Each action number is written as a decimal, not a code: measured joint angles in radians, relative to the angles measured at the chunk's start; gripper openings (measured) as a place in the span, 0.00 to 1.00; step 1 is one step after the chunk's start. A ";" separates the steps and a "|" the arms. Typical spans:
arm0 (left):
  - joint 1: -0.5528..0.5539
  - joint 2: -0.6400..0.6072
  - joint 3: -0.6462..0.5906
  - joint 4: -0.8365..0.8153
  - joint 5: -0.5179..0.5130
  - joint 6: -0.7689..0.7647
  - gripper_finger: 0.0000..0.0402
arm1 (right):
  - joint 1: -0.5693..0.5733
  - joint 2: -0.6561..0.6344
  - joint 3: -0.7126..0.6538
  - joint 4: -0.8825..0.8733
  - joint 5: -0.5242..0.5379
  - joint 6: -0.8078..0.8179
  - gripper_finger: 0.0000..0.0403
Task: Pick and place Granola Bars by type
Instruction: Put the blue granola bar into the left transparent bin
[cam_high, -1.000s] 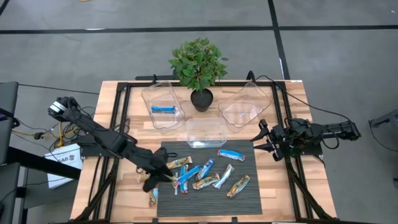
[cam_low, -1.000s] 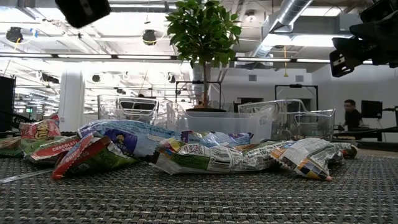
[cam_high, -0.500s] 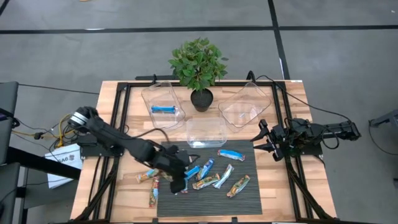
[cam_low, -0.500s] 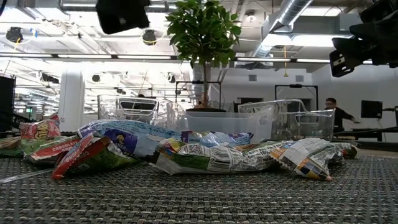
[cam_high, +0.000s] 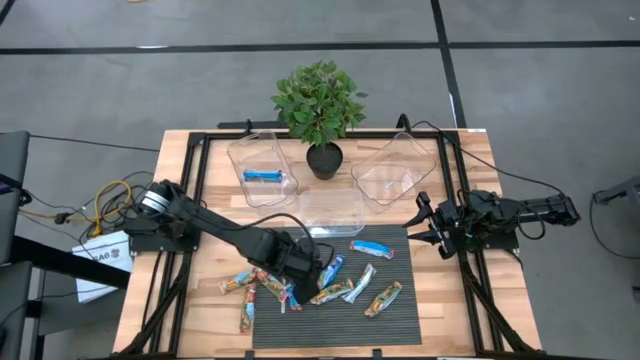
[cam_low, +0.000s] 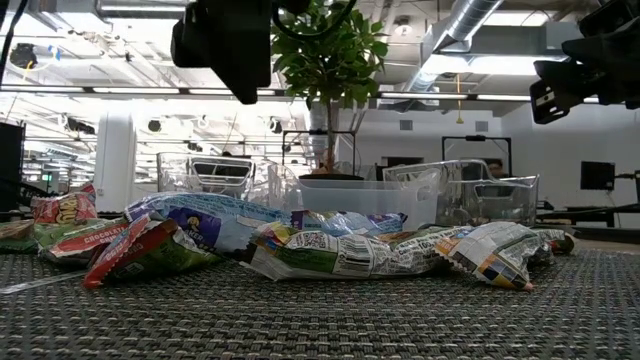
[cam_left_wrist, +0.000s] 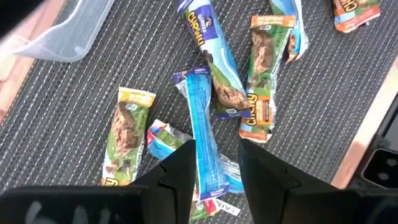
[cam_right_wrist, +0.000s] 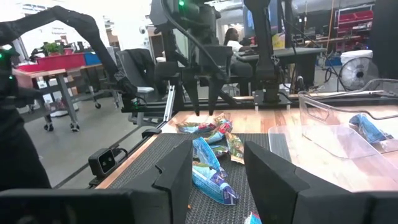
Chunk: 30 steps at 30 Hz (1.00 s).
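Several wrapped granola bars lie flat on the dark mat (cam_high: 330, 325): blue ones (cam_high: 371, 248), green-gold ones (cam_high: 383, 298) and, off its left edge on the wood, red multicoloured ones (cam_high: 238, 283). One blue bar (cam_high: 265, 176) lies in the far left clear tub (cam_high: 250, 155). My left gripper (cam_high: 300, 268) hangs open above the pile, its fingers on either side of a long blue bar (cam_left_wrist: 202, 118) below them, touching nothing; the low view shows the left gripper (cam_low: 235, 50) well above the mat. My right gripper (cam_high: 425, 232) waits open and empty at the mat's right edge.
Two more clear tubs stand behind the mat, one in the middle (cam_high: 332, 212) and one at the far right (cam_high: 395, 170). A potted plant (cam_high: 320, 110) stands between the far tubs. Black frame rails run along the table's left and right sides.
My left gripper has swung toward the table's right edge, from the mat's left edge to above the middle of the pile, and shows lower in the low view. My right arm has kept still.
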 joint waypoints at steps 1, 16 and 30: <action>0.000 0.000 0.000 0.000 -0.001 -0.009 0.28 | 0.000 0.000 0.000 0.000 0.000 0.000 0.34; -0.007 0.063 -0.001 0.017 0.004 -0.065 0.28 | 0.000 0.003 0.000 0.000 0.000 0.000 0.34; -0.011 0.145 -0.002 0.030 0.032 -0.059 0.37 | 0.000 0.009 0.000 -0.003 0.002 0.000 0.35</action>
